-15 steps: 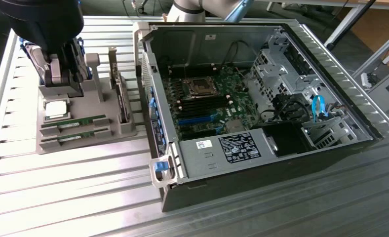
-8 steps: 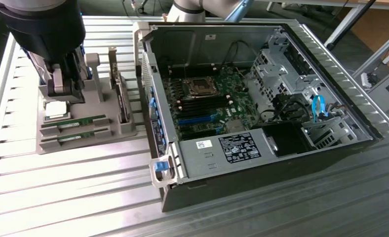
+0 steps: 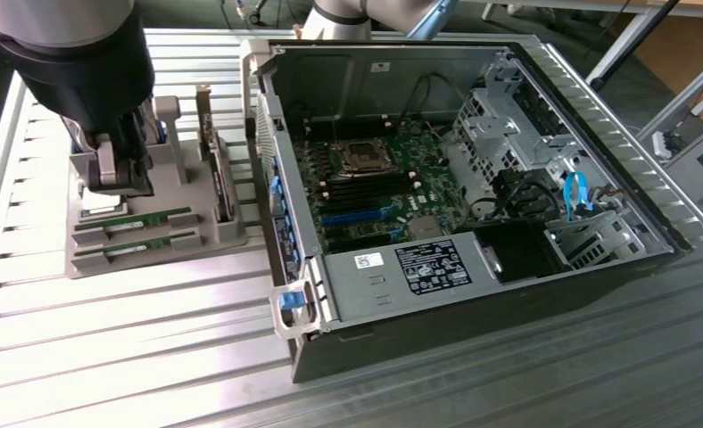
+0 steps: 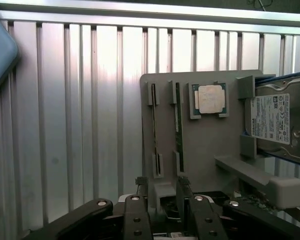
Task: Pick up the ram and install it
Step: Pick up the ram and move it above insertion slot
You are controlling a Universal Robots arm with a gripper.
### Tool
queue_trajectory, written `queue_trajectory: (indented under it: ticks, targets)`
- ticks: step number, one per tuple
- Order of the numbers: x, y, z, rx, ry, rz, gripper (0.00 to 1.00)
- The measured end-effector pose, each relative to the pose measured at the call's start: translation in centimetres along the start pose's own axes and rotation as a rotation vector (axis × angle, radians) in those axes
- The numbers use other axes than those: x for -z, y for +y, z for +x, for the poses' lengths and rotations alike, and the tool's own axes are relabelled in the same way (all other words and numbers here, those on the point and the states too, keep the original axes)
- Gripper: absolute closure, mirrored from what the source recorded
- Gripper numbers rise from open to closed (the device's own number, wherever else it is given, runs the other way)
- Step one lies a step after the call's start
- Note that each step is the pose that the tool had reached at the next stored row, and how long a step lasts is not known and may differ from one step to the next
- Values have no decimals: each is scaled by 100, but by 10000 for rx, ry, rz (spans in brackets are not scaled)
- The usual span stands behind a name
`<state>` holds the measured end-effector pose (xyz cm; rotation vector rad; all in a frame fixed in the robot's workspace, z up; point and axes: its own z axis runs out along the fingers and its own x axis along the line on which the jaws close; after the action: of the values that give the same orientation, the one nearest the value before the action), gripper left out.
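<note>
Two ram sticks lie in the slots of a grey holder (image 3: 230, 234) on the exterior view's left: one ram stick (image 3: 134, 220) and a second (image 3: 137, 247) beside it. My gripper (image 3: 122, 178) hangs over the holder just behind them, open and holding nothing. In the wrist view both ram sticks stand edge-on, one (image 4: 154, 125) and the other (image 4: 178, 120), ahead of my gripper (image 4: 162, 184). Its fingertips (image 4: 141, 184) stand apart, close above the holder's near end. The open computer case (image 3: 590, 134) shows the motherboard (image 3: 382, 192) with its memory slots (image 3: 358, 190).
A square silver processor (image 4: 210, 98) and a hard drive with a white label (image 4: 276, 120) sit in the same holder (image 4: 205, 145). The case's upright side wall (image 3: 268, 143) stands between holder and motherboard. Everything rests on a ribbed metal table (image 3: 113, 357).
</note>
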<state>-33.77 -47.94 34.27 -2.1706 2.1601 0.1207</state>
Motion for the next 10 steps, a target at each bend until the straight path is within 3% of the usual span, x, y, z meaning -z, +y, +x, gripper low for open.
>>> queue_trajectory:
  ticks: [10]
  targets:
    - [-80,10,66,1,-255,1,65]
